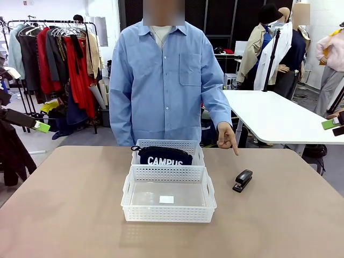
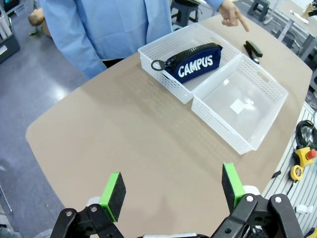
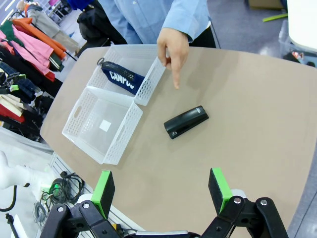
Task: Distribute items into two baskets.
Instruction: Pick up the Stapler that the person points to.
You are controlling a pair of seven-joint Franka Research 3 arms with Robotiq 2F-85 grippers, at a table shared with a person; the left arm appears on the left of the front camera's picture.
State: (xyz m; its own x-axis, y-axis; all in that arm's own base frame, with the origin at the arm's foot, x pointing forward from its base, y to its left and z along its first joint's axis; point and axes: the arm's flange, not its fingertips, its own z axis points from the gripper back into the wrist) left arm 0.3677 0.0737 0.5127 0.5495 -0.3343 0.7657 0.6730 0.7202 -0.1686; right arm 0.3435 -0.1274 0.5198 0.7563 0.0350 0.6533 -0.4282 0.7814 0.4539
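Green-padded right gripper (image 3: 161, 190), mine, jaws spread and empty, faces the small black desk stapler (image 3: 185, 121); my left gripper (image 2: 172, 191) likewise spread. Risk: reaching in, I strike the person's pointing hand (image 3: 172, 47) near it.

Around the tan table, the room beyond

We see a rounded tan table (image 1: 59, 215) with a person in a light-blue button shirt (image 1: 161, 80) standing at its far edge. Behind, to the left, a clothes rack (image 1: 54, 51) hangs full of red, beige and grey garments. To the right stands a white table (image 1: 274, 115). Just off the near edge we find a yellow box with a red button (image 2: 303, 158) and coiled black cables (image 3: 63, 182).
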